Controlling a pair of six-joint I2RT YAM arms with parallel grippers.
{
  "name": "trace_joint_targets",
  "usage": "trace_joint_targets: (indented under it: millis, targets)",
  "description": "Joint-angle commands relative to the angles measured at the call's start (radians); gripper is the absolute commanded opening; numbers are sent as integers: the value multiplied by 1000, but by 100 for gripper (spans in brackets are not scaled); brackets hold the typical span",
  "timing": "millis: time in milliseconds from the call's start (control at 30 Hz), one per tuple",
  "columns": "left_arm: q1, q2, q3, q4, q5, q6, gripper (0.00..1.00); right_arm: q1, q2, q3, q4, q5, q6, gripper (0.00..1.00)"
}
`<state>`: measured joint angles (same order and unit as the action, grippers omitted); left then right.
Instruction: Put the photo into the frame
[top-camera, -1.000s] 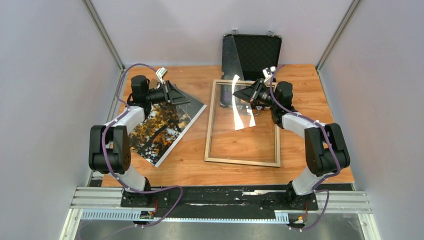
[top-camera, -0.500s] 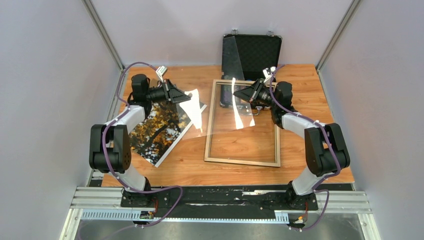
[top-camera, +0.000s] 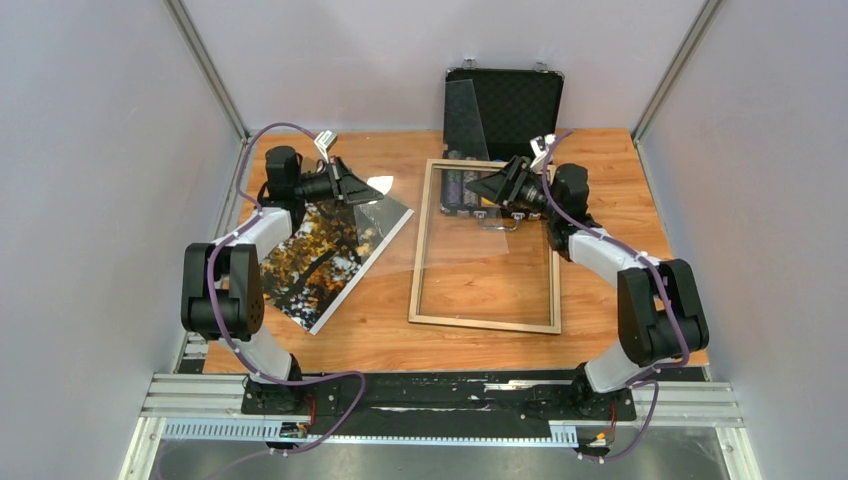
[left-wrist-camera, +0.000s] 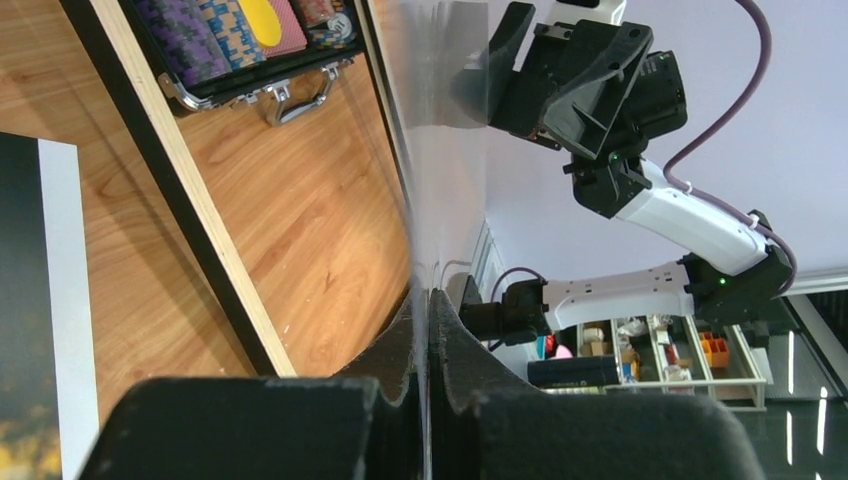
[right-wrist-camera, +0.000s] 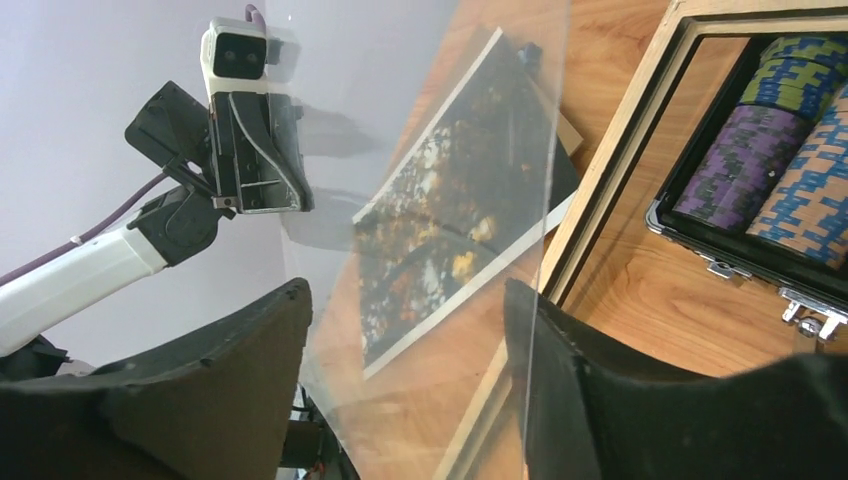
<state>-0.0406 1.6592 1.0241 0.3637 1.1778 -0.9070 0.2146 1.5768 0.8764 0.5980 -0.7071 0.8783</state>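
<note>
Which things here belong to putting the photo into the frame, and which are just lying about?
Job: photo; frame; clear sheet, pinched by the left gripper.
Lying about: open black chip case.

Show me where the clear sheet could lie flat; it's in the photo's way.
Bare table: the wedge between the photo and the frame, and the strip along the near edge. Right of the frame, a narrow strip. Probably all too small. Crowded: the far side, around the case, left gripper and right gripper.

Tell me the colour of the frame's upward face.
Light natural wood; the frame shows it best in the top external view.
</note>
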Motion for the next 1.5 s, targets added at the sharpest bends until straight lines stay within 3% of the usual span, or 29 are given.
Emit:
trace_joint_targets:
  millis: [0,67,200,400,633,867,1133,1467]
  targets:
    - [-10,-8,35,14,26,12,0,-21,-69,-4,-32,40,-88,72]
    - [-15,-13,34,-25,30,34,0,-44,-90,-4,-46,48,-101,80]
    - [-29,-22,31,-75,41,58,0,-116,-140,-7,-62,61,-128,84]
    - [-74,-32,27,-88,48,53,0,-257,-234,-15,-112,77,-209,84]
    - [-146,-45,-2,75,47,-88,0,-386,-319,-33,-204,39,-341,82]
    - [-229,-24,26,116,38,-117,0,-494,-322,-88,-297,-16,-418,81]
    - [-286,43,15,273,11,-215,0,-521,-313,-135,-375,-4,-542,78]
    - [-357,134,47,334,-38,-243,0,-564,-253,-146,-388,-37,-600,79]
